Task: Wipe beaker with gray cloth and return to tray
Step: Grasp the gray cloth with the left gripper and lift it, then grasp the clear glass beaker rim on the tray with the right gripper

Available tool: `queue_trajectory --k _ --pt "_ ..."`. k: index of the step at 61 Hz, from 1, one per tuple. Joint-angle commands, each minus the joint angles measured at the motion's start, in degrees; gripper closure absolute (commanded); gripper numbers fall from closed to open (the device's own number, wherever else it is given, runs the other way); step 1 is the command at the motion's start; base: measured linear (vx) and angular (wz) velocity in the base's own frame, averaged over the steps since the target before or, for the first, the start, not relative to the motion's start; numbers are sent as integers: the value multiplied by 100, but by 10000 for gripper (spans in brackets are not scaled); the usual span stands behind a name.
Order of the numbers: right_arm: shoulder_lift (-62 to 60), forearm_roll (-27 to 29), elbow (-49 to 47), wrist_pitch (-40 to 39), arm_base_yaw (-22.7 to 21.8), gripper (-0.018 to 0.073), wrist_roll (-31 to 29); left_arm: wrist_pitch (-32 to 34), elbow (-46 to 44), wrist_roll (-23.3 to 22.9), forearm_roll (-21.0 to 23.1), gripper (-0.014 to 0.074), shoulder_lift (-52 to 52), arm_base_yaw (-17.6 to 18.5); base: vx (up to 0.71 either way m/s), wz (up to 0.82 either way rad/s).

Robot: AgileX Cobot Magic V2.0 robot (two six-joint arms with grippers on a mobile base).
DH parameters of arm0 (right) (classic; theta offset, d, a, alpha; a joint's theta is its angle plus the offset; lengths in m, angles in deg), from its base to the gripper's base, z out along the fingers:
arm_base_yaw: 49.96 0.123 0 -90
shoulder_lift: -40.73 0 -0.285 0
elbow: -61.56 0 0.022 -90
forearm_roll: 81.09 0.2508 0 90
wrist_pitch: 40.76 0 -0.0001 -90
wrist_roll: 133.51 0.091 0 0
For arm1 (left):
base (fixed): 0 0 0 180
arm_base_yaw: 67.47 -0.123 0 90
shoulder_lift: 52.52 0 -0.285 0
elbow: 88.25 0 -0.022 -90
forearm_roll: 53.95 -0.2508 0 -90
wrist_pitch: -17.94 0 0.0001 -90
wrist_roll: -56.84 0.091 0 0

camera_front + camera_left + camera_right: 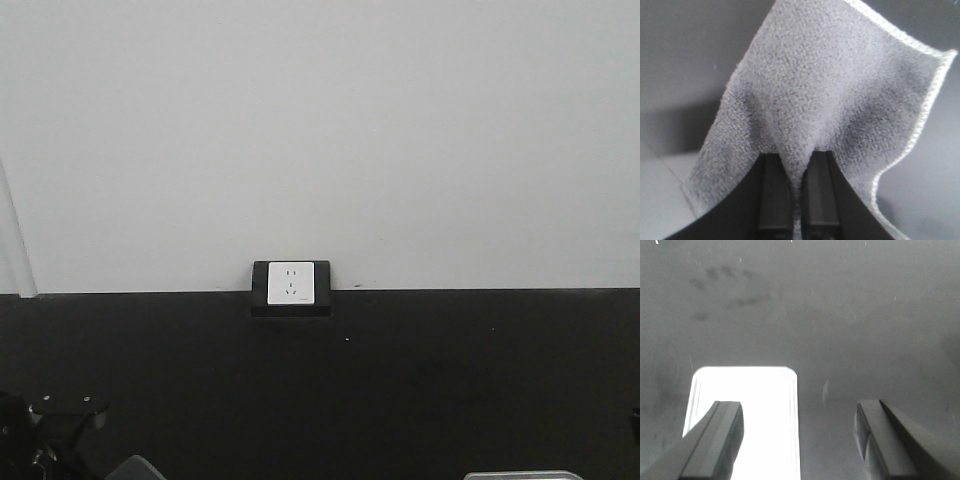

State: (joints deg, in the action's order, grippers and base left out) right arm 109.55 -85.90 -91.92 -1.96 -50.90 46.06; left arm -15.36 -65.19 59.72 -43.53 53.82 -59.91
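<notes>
Left wrist-mounted view: the cloth (830, 85) is clamped in the left gripper's (796, 165) jaws, the right gripper's (799, 420) jaws are spread over the tray (765, 390), and the unseen beaker is judged next to be grasped for wiping.

Flat, dim light; one patch of glare.
The tray (755, 410) is blown out to white; the gray cloth (830, 90) is rendered soft and grainy, a shadow beside it.
</notes>
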Motion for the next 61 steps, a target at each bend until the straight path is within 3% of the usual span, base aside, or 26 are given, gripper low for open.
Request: queue_trajectory --k 1,17,29,61 --pt "-84 -120 -228 -184 -20 46 -27 136 -153 2 72 605 -522 36 0 0" --pt "500 -7 -220 530 -199 48 274 27 -153 2 72 603 -2308 36 0 0" --pt "1277 554 -220 428 -174 48 99 -88 -153 -11 72 603 -3236 36 0 0" --pt "2640 2385 -220 -217 -174 90 -1431 -417 -153 -57 72 602 -3330 36 0 0"
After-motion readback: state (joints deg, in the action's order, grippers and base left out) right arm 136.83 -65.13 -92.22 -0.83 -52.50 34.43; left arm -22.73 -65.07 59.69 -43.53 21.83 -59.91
